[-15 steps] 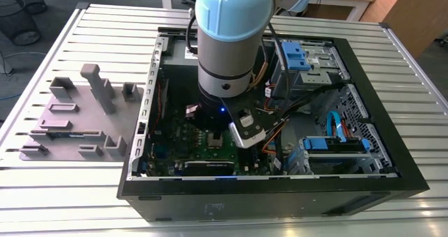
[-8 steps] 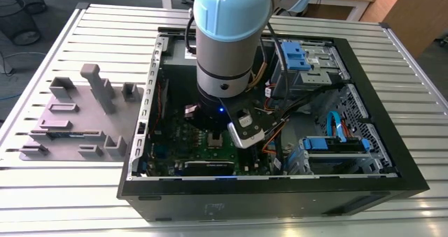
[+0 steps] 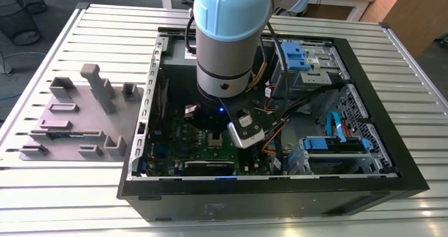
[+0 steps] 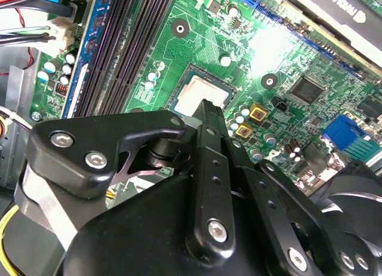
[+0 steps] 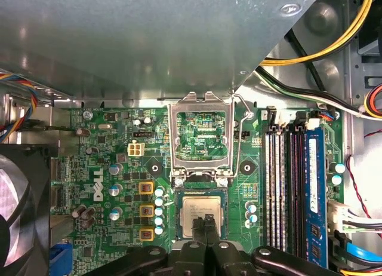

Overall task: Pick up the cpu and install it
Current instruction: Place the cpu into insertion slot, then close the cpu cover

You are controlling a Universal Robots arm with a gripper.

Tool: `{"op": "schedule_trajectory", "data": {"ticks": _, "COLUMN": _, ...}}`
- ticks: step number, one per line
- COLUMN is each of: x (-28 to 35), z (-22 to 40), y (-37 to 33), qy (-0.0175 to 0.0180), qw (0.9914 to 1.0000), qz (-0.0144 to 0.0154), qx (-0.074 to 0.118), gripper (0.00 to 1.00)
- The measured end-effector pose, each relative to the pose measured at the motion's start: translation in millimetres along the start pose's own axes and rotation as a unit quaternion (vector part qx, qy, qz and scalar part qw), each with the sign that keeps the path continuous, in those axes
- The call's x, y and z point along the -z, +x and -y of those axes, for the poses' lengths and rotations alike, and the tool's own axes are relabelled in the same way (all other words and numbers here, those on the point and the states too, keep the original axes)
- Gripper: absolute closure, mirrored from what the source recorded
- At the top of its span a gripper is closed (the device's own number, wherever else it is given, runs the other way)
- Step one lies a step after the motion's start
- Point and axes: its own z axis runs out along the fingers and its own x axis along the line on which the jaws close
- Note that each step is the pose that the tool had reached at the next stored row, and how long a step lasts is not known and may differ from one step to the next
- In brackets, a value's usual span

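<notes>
- Cpu (image 5: 203, 207) lies flat in the socket (image 5: 177, 220) on the green motherboard (image 5: 107, 168), its dull silvery top facing up. It also shows in the second wrist view (image 4: 200, 94).
- The gripper (image 5: 205, 221) hangs right over the socket, with its tips above the cpu's edge, as the second wrist view (image 4: 209, 106) shows too.
- Its two black fingers (image 5: 200, 228) are drawn together with barely a line between them and nothing held in that gap. Whether the tips press on the cpu I cannot tell.
- The metal socket lid (image 5: 173, 138) stands swung open from its hinges at the socket's edge, clear of the cpu.
- Dark memory slots (image 5: 280, 186) run just beside the socket, on the side of the lid's wire lever.
- A black fan (image 5: 18, 216) sits well apart from the socket, on the side away from the slots.
- In the exterior view the arm (image 3: 231, 32) reaches straight down into the open computer case (image 3: 381, 100), above where the socket lies.
- A grey parts fixture (image 3: 77, 116) rests on the slatted table (image 3: 70, 205), outside the case and far from the socket.
</notes>
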Motion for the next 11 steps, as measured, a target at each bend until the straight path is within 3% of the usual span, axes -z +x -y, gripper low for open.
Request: {"op": "schedule_trajectory", "data": {"ticks": 11, "x": 4.6, "z": -0.2, "y": 0.0, "qy": 0.0000, "qw": 1.00000, "qz": 0.0000, "qx": 0.000, "gripper": 0.89}}
